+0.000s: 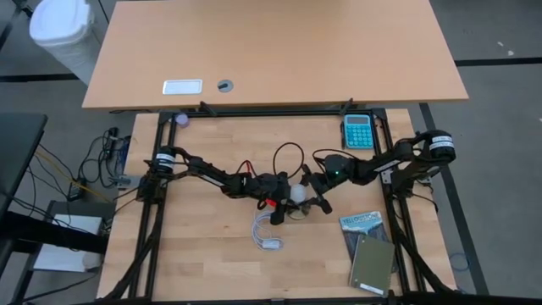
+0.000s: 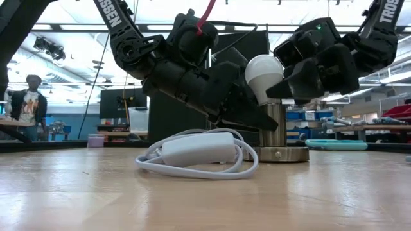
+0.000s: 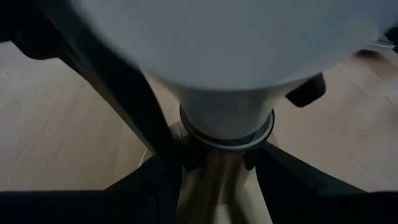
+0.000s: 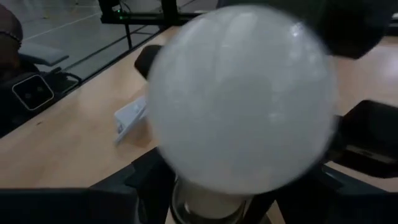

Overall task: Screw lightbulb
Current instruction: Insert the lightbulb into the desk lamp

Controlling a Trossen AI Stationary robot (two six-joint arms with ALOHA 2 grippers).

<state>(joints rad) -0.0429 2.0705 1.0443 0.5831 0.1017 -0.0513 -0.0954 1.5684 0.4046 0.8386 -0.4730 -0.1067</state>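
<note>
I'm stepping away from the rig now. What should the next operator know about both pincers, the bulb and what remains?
Left pincer: shut on the socket stem, holding it steady.
Right pincer: around the lightbulb globe; grip unclear.
Lightbulb: upright, its base in the socket on the table, the white cord coiled beside it.
Done: bulb seated in the socket.
Left: whether it is fully tight can't be seen; probably finish turning, then release both.

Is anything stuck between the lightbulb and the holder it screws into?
No, nothing visible. The lightbulb already sits on top of the metal holder. The left tool is closed around the holder's stem just under the bulb, and the right tool is at the bulb's round top.
</note>
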